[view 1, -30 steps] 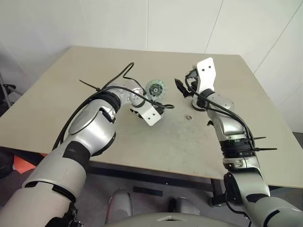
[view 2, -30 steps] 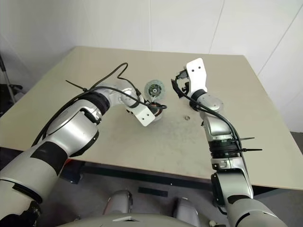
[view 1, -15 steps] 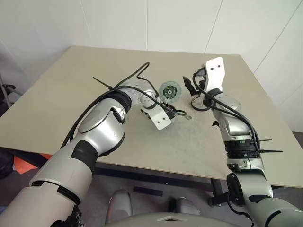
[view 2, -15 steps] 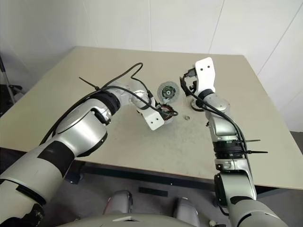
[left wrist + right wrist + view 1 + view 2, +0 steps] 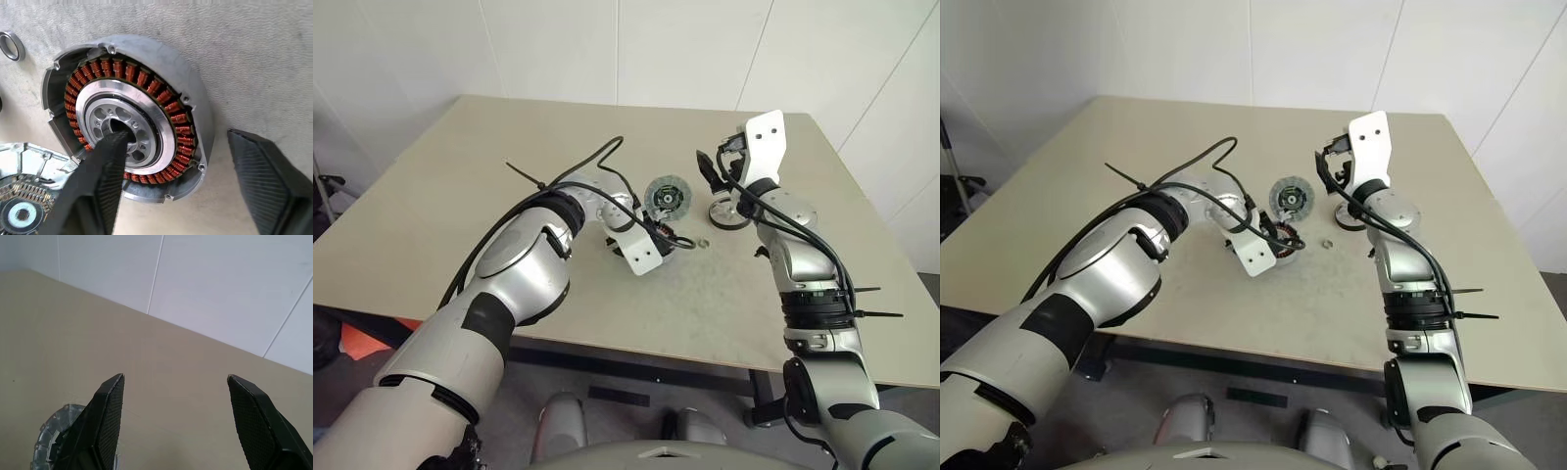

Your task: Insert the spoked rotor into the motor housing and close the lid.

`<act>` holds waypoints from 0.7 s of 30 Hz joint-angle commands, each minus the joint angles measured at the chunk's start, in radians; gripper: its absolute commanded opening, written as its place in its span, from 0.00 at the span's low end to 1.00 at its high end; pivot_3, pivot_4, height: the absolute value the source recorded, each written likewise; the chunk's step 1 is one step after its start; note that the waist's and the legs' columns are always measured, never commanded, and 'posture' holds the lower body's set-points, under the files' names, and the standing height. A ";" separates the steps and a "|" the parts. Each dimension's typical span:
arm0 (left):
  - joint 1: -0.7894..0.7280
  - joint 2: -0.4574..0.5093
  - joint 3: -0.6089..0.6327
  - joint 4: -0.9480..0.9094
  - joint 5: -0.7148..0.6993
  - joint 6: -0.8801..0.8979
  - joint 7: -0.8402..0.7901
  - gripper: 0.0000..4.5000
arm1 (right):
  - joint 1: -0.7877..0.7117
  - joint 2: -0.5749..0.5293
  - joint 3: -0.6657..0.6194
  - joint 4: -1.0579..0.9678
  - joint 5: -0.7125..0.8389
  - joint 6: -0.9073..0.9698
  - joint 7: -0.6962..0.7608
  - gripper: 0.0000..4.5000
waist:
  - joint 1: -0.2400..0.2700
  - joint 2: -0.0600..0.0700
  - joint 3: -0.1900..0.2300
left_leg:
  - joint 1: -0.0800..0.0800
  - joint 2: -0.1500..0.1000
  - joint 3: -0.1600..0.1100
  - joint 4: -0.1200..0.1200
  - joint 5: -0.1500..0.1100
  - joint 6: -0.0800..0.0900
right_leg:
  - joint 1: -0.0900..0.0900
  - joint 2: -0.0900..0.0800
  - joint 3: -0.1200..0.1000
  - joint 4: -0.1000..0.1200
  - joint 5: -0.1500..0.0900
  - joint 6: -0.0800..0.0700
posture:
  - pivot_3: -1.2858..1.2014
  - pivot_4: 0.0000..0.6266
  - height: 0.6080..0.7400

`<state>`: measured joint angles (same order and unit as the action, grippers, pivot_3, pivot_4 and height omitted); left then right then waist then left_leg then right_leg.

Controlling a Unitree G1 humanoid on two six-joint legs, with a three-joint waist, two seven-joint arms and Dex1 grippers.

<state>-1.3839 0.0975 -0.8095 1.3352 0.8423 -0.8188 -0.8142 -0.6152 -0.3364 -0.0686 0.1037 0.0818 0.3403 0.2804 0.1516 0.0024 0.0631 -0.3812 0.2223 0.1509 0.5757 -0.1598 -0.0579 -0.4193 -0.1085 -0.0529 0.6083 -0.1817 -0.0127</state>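
While the left gripper (image 5: pixel 177 137) is hanging wide open and gripping nothing, one finger (image 5: pixel 105 171) is dipping over the hub of the motor housing (image 5: pixel 196 100). The other finger is standing clear outside the rim. Lifting off carelessly could snag the hub and tilt or drag the housing. A sideways swing could knock the lid (image 5: pixel 664 194), lying just beyond.

Farther off, the right gripper (image 5: pixel 176 382) is hovering open and empty.

I am counting one rotor, one housing, one lid, one small ring (image 5: pixel 11 45).
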 commanded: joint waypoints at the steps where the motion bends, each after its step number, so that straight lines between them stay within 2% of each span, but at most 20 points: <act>1: -0.023 0.006 0.048 -0.022 -0.048 0.012 -0.002 0.98 | -0.035 -0.006 -0.020 -0.040 0.009 -0.009 -0.008 0.85 | 0.000 0.000 0.000 | 0.000 0.000 0.000 0.000 0.000 0.000 | 0.000 0.000 0.000 0.000 0.000 0.000 | 0.52 0.00 1.00; 7: -0.049 0.050 0.176 -0.039 -0.190 0.011 -0.153 0.98 | -0.030 -0.004 -0.017 -0.040 0.018 -0.003 0.006 0.85 | 0.000 0.000 0.000 | 0.000 0.000 0.000 0.000 0.000 0.000 | 0.000 0.000 0.000 0.000 0.000 0.000 | 0.52 0.00 1.00; 12: 0.013 0.165 0.355 -0.090 -0.433 0.047 -0.481 0.98 | -0.009 -0.023 -0.040 -0.056 0.031 0.011 0.020 0.85 | -0.001 0.000 0.000 | 0.001 0.000 0.000 0.000 0.000 0.000 | 0.000 0.000 0.000 0.000 0.000 0.000 | 0.52 0.00 1.00; 15: 0.063 0.238 0.433 -0.150 -0.545 0.123 -0.617 0.98 | 0.012 -0.047 -0.067 -0.052 0.037 0.018 0.017 0.85 | 0.001 0.000 0.000 | 0.001 0.000 0.001 -0.001 0.000 0.001 | 0.000 0.000 0.000 0.000 0.000 0.000 | 0.52 0.00 1.00; 18: 0.089 0.300 0.516 -0.178 -0.618 0.253 -0.605 0.98 | 0.040 -0.071 -0.106 -0.045 0.052 0.035 0.017 0.85 | 0.003 0.000 0.000 | 0.001 0.000 0.001 -0.001 0.000 0.001 | 0.000 0.000 0.000 0.000 0.000 0.000 | 0.52 0.00 1.00; 21: 0.107 0.327 0.620 -0.180 -0.699 0.404 -0.512 0.98 | 0.065 -0.081 -0.145 -0.041 0.075 0.073 0.010 0.85 | 0.003 0.001 0.000 | 0.001 0.000 0.001 0.000 -0.001 0.002 | 0.000 0.000 0.000 0.001 0.000 0.000 | 0.52 0.00 1.00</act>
<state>-1.2670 0.4212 -0.2504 1.1962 0.2090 -0.4872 -1.3783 -0.5446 -0.4007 -0.1860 0.1010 0.1359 0.4024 0.2976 0.1543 0.0029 0.0633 -0.3800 0.2228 0.1522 0.5755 -0.1609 -0.0562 -0.4192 -0.1086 -0.0526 0.6092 -0.1817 -0.0130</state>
